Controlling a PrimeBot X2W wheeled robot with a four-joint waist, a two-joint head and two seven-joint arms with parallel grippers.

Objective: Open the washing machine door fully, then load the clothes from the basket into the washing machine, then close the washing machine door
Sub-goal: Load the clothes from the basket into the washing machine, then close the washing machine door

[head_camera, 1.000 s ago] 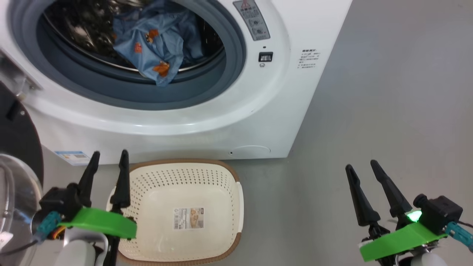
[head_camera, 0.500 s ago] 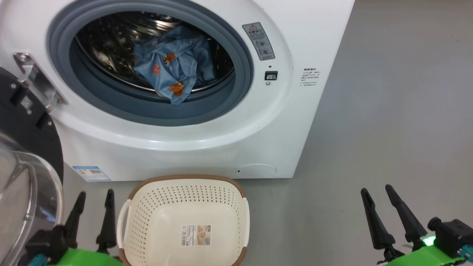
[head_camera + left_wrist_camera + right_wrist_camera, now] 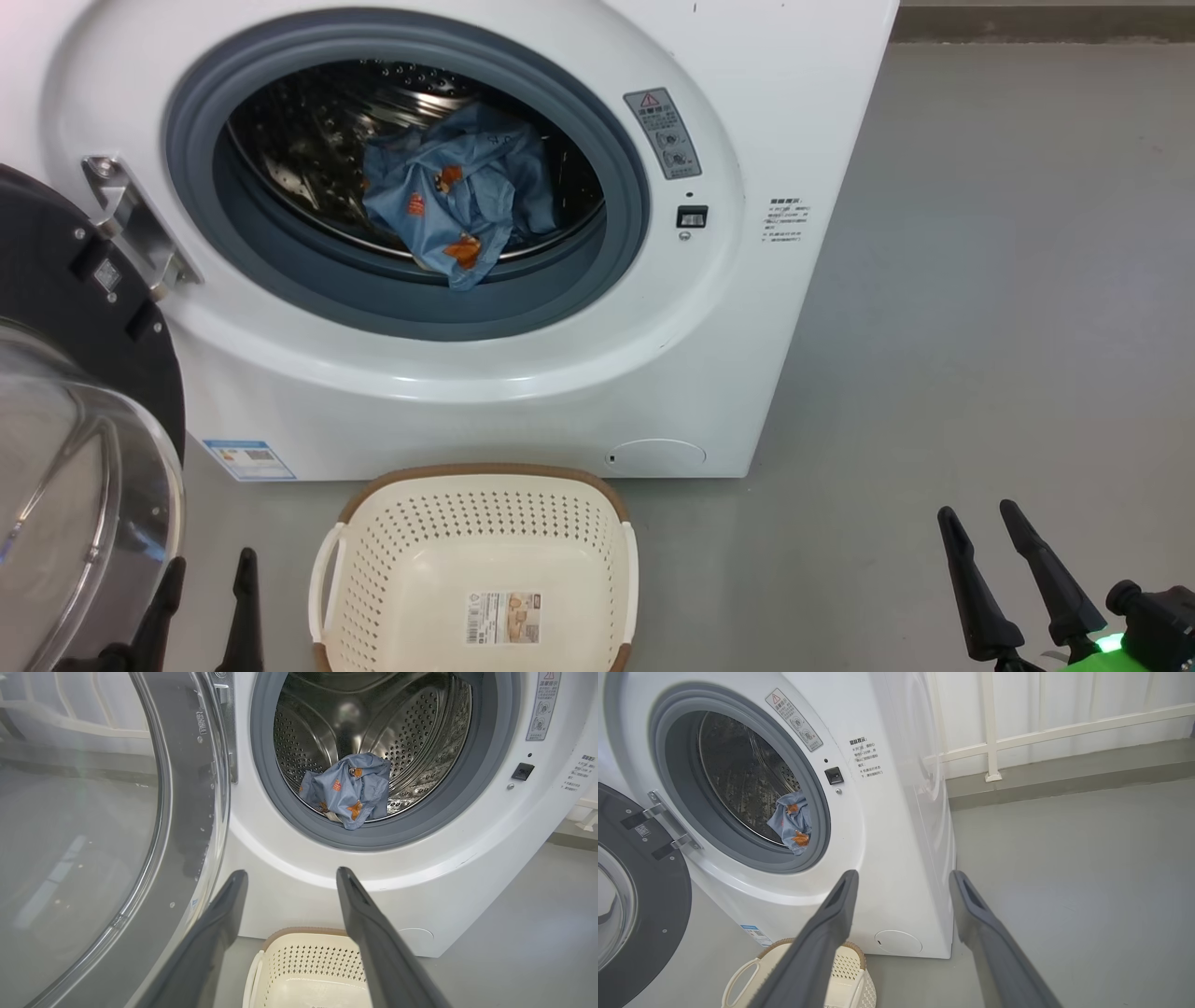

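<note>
Head view, near edge: your left gripper point(image 3: 213, 560) and right gripper point(image 3: 977, 509) sit low at either corner. Fingers are parted on both, with nothing between them. Both are free, so I judge the loading done.

Between them, the basket point(image 3: 481, 471) stands on the floor point(image 3: 934, 327) just in front of the washing machine point(image 3: 523, 392), under the opening. That placement makes for a short carry. Its inside is bare except for the label sticker point(image 3: 504, 616).

Left side: the washing machine door point(image 3: 84, 308) hangs wide on its hinge point(image 3: 131, 219), its glass bulge point(image 3: 75, 485) turned towards you. It is just beside your left gripper, so that arm looks best placed to push it shut.

Further in: the grey gasket point(image 3: 308, 280) rings a clear opening. The clothes point(image 3: 457, 201) lie at the front of the drum point(image 3: 308, 149). The blue piece with orange prints is bunched up, and one corner droops over the drum lip towards the gasket. In the left wrist view a pale sliver shows under it. It may be the cream garment, but you cannot confirm that from here.

Judgement: closing the door is the step left. That hanging corner could get pinched in the seal, so consider nudging it deeper first. Then swing the door across to the latch socket point(image 3: 691, 217) on the opening's right.
</note>
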